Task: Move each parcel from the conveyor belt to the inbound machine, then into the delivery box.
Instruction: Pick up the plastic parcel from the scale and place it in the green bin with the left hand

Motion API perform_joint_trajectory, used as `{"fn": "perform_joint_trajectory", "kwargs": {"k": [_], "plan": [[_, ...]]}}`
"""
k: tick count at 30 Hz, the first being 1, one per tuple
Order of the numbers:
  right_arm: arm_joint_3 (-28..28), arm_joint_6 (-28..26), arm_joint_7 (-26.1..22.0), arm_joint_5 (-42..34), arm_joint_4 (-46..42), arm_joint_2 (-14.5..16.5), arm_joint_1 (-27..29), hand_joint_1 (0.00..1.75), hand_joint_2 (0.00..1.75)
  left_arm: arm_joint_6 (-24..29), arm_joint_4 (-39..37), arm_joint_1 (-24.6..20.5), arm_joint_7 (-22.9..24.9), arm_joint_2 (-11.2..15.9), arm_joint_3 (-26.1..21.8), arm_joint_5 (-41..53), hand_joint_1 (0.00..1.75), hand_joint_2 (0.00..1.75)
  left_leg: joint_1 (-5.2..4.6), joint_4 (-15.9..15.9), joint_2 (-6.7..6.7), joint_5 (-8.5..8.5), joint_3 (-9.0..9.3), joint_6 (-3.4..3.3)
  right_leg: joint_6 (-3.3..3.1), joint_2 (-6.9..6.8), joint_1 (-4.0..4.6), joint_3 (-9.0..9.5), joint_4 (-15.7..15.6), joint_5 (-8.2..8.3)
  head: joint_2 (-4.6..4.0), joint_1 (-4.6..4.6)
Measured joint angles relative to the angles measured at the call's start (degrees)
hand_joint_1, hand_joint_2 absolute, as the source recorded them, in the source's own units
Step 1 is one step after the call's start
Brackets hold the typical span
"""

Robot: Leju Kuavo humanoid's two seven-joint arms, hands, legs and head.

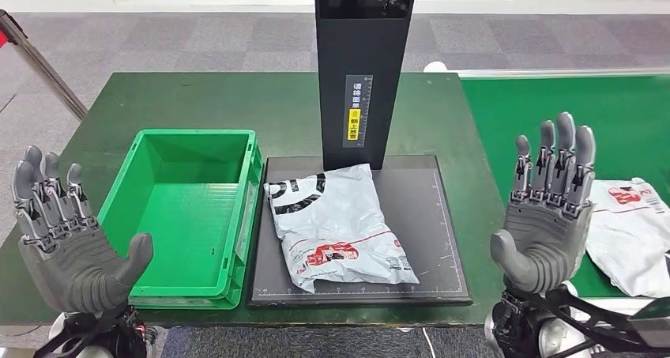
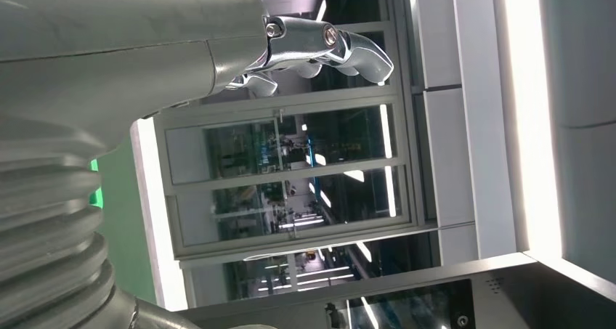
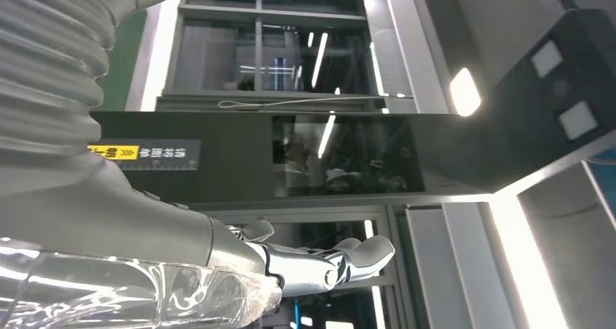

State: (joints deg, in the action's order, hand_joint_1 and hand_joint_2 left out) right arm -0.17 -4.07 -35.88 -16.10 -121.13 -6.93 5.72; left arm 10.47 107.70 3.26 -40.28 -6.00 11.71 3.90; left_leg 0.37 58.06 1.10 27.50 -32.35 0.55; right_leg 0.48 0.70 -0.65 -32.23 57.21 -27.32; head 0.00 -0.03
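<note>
Both our hands are empty, fingers spread: left hand [image 1: 67, 243], right hand [image 1: 547, 208]. One parcel [image 1: 336, 225] lies on the machine's black plate [image 1: 438, 216], beside the green box [image 1: 190, 216]. We should grip its near edge firmly, lifting clear over the box wall.

Grey carpet-tile floor [image 1: 197, 42] surrounds a green table [image 1: 221, 97]; glazed partitions [image 2: 290, 169], perhaps doors, reflect strip lights.

Tabletop [image 1: 197, 97]: dark green, under everything.
Floor [image 1: 158, 34]: grey carpet tiles.
Slanted metal pole [image 1: 43, 65]: far left, beside tabletop.
</note>
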Motion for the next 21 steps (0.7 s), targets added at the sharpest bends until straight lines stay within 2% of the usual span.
{"fn": "perform_joint_trajectory", "kwargs": {"k": [1, 4, 5, 8, 11, 15, 21], "plan": [[0.0, 0.0, 0.0, 0.0, -0.3, 0.1, 0.2, 0.0, 1.75, 0.0, 0.1, 0.0, 0.0, 0.0, 0.0, 0.0, 0.0, 1.75, 0.0, 0.0, -0.01, 0.0, 0.01, 0.0, 0.0, 0.01, 0.0, 0.01, 0.0, 0.01, 0.0, 0.01], [0.0, -0.5, -0.2, 0.1, -0.9, 0.5, 0.8, 0.0, 0.44, 0.1, 0.2, 0.0, 0.0, 0.1, 0.1, 0.1, 0.0, 1.75, 0.0, 0.0, -0.03, -0.01, 0.02, 0.0, -0.01, 0.01, 0.0, 0.01, 0.0, 0.02, 0.0, 0.0], [-0.1, -1.1, -0.4, 0.3, -1.1, 0.7, 1.0, 0.0, 0.44, 0.3, 0.3, 0.0, 0.0, 0.1, 0.1, 0.3, 0.0, 1.75, 0.0, 0.0, -0.02, -0.01, 0.03, 0.0, -0.01, 0.01, 0.0, 0.01, 0.0, 0.03, 0.0, -0.01], [-0.4, -4.5, -2.5, 1.7, -2.5, 2.3, 3.4, 0.0, 1.75, 1.1, 0.6, 0.0, 0.0, 0.1, 0.5, 0.9, 0.0, 1.75, 0.0, 0.0, 0.07, -0.01, 0.04, 0.0, -0.01, -0.04, 0.01, 0.04, 0.0, 0.01, 0.0, 0.0], [-0.8, -6.5, -4.0, 4.1, -5.3, 4.4, 7.8, 0.0, 1.75, 1.9, 1.0, 0.0, 0.0, 0.2, 1.1, 1.6, 0.0, 1.75, 0.01, 0.0, 0.12, 0.03, 0.02, 0.04, -0.03, -0.09, 0.01, 0.04, 0.0, -0.04, 0.0, 0.01], [-0.8, -5.5, -4.2, 6.5, -8.2, 7.2, 12.3, 0.0, 1.75, 2.8, 2.1, 0.0, 0.0, 0.3, 2.0, 2.9, 0.0, 1.75, 0.02, 0.0, 0.05, 0.12, 0.02, 0.08, -0.07, -0.03, 0.02, 0.0, 0.0, -0.1, 0.0, -0.01], [-0.8, -3.4, -4.2, 7.4, -9.5, 11.1, 14.0, 0.0, 1.75, 1.9, 4.0, -0.2, 0.0, 0.4, 3.9, 5.4, 0.0, 1.75, 0.02, 0.0, -0.03, 0.12, 0.05, 0.07, -0.08, -0.02, 0.02, -0.02, 0.0, -0.1, 0.0, 0.0]]}}
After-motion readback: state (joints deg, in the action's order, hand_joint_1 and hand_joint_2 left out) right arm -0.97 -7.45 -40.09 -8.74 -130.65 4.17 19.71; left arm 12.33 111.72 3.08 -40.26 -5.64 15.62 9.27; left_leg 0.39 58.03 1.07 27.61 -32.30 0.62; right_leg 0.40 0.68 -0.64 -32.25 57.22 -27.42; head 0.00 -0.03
